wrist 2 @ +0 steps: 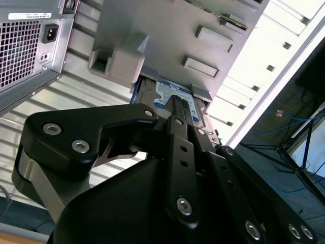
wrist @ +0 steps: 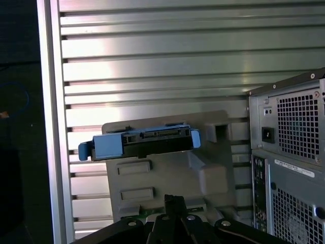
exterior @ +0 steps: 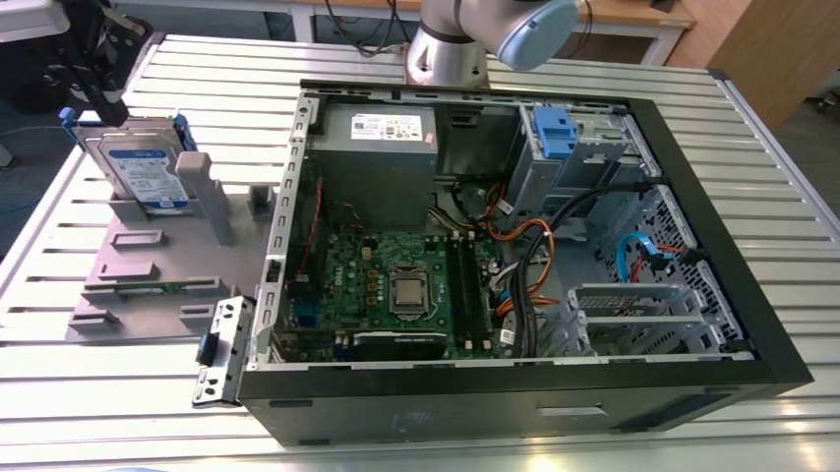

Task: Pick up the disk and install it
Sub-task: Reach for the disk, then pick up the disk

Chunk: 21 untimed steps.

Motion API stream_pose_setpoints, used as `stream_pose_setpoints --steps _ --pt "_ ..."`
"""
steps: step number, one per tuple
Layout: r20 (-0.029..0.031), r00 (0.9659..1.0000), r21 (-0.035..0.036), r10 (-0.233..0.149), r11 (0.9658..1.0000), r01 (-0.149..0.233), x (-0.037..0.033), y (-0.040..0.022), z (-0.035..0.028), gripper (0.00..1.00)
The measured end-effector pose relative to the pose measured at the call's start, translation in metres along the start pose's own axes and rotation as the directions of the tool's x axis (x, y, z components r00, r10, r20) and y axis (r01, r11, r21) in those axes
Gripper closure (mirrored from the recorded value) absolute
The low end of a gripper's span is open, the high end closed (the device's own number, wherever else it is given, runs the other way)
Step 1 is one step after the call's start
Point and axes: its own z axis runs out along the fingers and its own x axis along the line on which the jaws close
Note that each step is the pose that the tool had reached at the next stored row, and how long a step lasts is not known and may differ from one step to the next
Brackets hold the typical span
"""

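Observation:
The disk (exterior: 142, 165) stands on edge in a slot of a grey holder (exterior: 138, 270), left of the open computer case (exterior: 709, 157) in the exterior view. It is silver with a blue-and-white label and blue rails. My black gripper (exterior: 92, 84) hangs above and slightly behind the disk, apart from it. In the first wrist view the disk (wrist: 142, 142) shows its blue-railed connector edge, and my gripper (wrist: 173, 199) sits at a distance with its fingers together, holding nothing. In the second wrist view the gripper (wrist 2: 179, 105) points at the labelled disk (wrist 2: 170, 91).
The case lies open with the motherboard (exterior: 393, 280), a grey power supply (exterior: 381, 133) and a drive bay with a blue latch (exterior: 558, 133) at the back. A loose metal bracket (exterior: 223, 349) lies by the case's front left corner. The slatted metal table (exterior: 157, 413) surrounds everything.

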Motion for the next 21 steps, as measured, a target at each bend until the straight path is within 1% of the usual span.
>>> stream_pose_setpoints --steps 14,21 --pt "0.0000 1.0000 0.0000 0.000 1.0000 0.000 0.0123 -0.0009 0.0026 0.89" --pt "0.0000 1.0000 0.0001 0.000 1.0000 0.000 0.0139 -0.0010 0.0035 0.89"
